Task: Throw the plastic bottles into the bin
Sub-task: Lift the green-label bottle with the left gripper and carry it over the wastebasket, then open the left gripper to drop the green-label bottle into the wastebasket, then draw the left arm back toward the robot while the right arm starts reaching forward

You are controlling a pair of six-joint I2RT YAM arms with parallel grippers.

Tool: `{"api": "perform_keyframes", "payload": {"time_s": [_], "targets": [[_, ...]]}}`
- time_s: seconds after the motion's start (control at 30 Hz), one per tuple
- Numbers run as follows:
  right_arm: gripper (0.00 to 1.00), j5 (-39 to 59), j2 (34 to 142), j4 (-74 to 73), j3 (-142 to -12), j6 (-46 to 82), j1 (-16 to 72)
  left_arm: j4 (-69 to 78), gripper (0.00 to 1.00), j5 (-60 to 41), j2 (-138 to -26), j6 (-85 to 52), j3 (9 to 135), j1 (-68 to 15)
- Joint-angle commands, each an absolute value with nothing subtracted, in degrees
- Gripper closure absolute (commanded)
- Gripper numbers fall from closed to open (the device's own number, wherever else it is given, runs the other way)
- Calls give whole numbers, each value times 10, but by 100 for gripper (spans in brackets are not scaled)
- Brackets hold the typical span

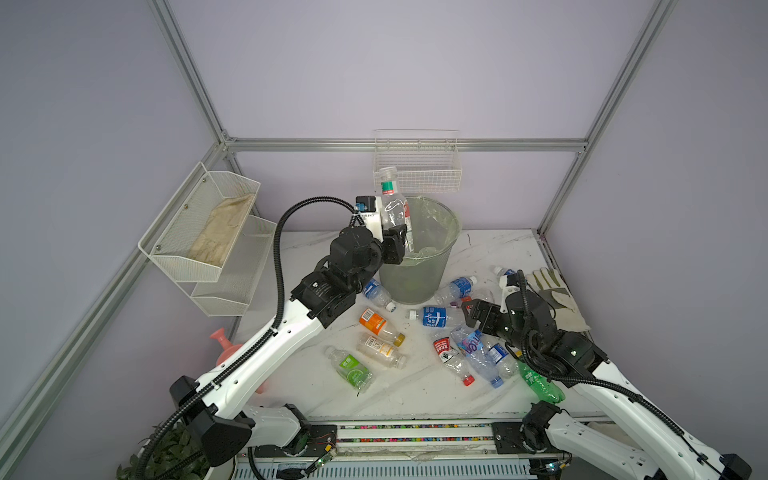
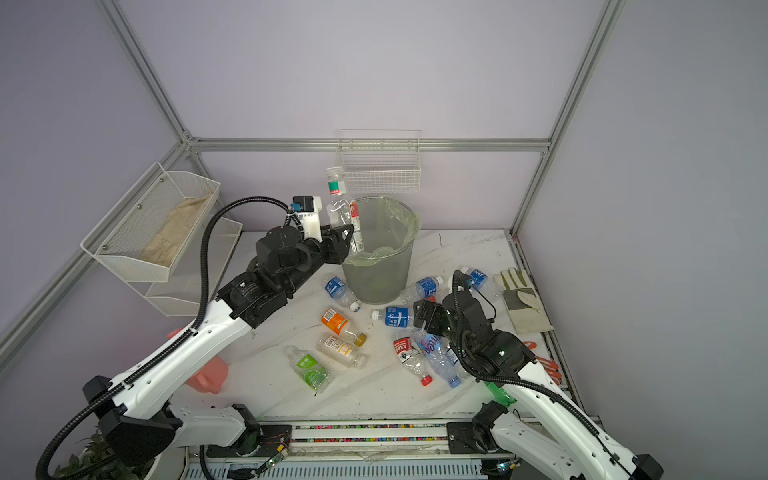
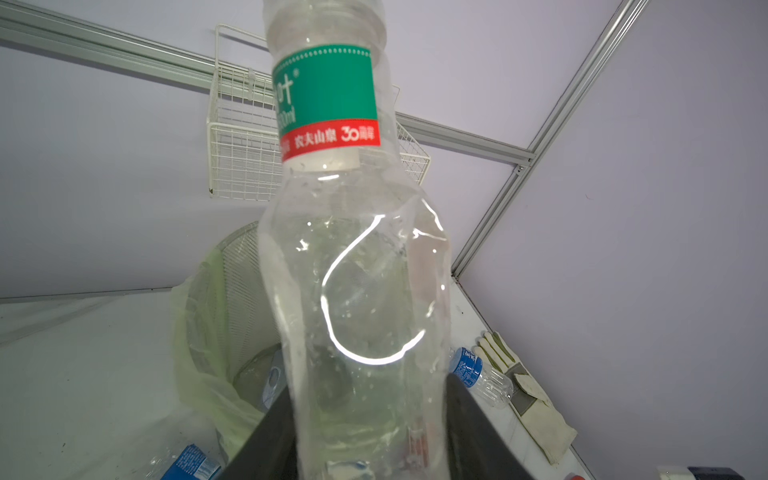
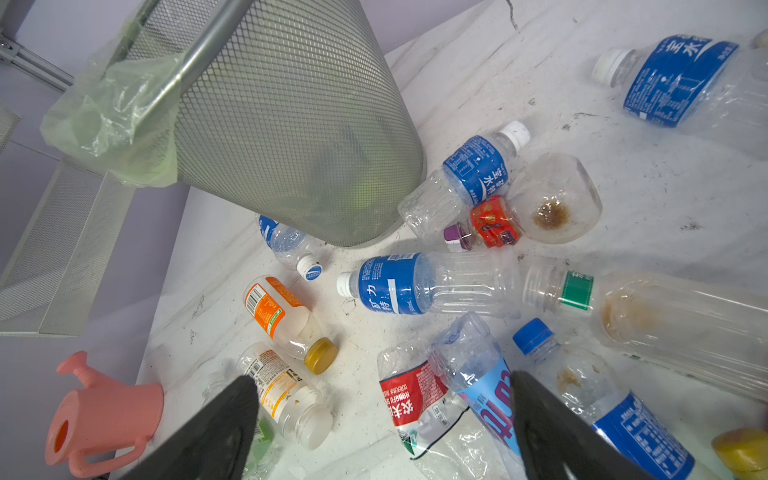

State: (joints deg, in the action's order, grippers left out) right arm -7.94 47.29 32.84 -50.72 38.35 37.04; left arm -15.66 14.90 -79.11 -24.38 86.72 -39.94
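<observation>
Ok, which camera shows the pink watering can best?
The right wrist view: the watering can shows nearly whole, spout included. In both top views the left arm hides most of it; the left wrist view misses it.

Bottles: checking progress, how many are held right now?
1: the green-and-red-labelled bottle in the left hand, at the bin rim; the right hand is open and empty.

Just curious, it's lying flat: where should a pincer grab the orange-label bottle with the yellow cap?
Probably the labelled middle of the orange-label bottle, straight down from above, closing across its width: it lies on its side with nothing over it.
</observation>
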Motion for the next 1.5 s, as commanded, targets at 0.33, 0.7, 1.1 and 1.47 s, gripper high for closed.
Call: {"api": "perform_keyframes", "payload": {"time_s": [0.33,0.7,1.1,1.47], "targets": [[4,-88,454,349,-510,392,371,-250,1,64,-897,-247,1097,-367],[4,-72,476,326,-506,391,371,-232,0,101,-770,-219,1021,-387],[3,-61,484,332,-504,393,371,-251,0,132,-596,-233,828,-389],[3,1,555,329,-514,332,372,-354,0,163,-434,-293,596,-389]]}}
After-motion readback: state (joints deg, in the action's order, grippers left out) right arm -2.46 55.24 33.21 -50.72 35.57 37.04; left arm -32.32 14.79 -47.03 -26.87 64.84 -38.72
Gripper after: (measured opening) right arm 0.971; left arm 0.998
